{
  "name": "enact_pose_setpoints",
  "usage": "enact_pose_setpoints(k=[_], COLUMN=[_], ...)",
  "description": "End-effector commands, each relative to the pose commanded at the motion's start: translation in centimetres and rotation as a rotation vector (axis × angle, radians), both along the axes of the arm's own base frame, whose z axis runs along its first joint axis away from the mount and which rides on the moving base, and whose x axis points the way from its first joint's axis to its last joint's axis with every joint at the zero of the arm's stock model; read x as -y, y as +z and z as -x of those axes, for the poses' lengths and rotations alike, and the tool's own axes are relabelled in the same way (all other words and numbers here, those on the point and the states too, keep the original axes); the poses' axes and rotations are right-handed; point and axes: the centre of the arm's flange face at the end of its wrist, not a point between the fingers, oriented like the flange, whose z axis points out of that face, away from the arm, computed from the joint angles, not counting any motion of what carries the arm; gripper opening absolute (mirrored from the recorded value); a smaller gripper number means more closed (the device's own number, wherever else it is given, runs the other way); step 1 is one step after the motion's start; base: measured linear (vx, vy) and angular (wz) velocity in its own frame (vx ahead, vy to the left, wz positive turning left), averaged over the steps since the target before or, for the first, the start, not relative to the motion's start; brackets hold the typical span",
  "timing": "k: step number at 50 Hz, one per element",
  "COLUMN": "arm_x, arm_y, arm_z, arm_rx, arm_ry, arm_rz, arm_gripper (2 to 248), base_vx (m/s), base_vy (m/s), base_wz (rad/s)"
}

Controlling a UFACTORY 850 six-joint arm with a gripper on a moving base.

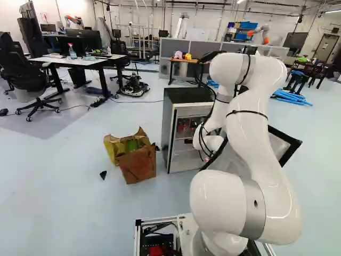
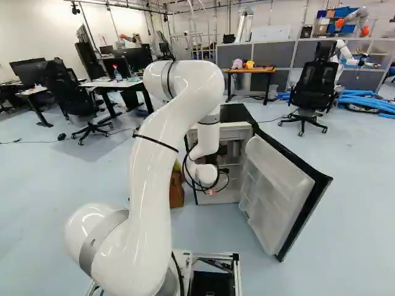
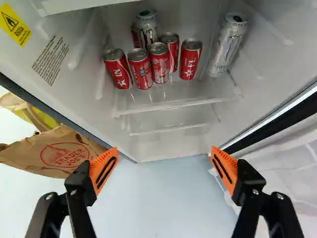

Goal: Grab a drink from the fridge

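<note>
a lab; desks [image 1: 82, 61], another robot [image 1: 76, 20], partitions [image 1: 198, 49]

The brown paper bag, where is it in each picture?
Left base view: the brown paper bag is on the floor, left of the fridge.
Right base view: a bit of it shows between my arm and the fridge.
Wrist view: just outside the fridge's wall, beside the gripper.
Shared landmark: the fridge.

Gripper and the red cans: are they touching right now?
Apart. The wrist view shows the gripper open, both orange fingertips well short of the red cans, with the front of the cans' shelf visible in between.
</note>
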Motion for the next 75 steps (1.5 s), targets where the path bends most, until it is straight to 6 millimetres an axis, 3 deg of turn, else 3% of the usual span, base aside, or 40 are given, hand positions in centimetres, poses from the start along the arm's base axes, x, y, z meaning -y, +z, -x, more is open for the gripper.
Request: enact_pose_setpoints(k=[64, 75], arm_x=[1.2, 1.4], arm_y=[-7.7, -7.6], arm_z=[-4.3, -5.0], arm_rx=[0.187, 0.229], arm_ry=[0.013, 0.024], arm_rz=[-0.01, -0.008], arm_gripper=[247, 247], base_vx=[0.0, 0.0], base_vy=[0.0, 0.0], base_wz=[0.0, 0.0])
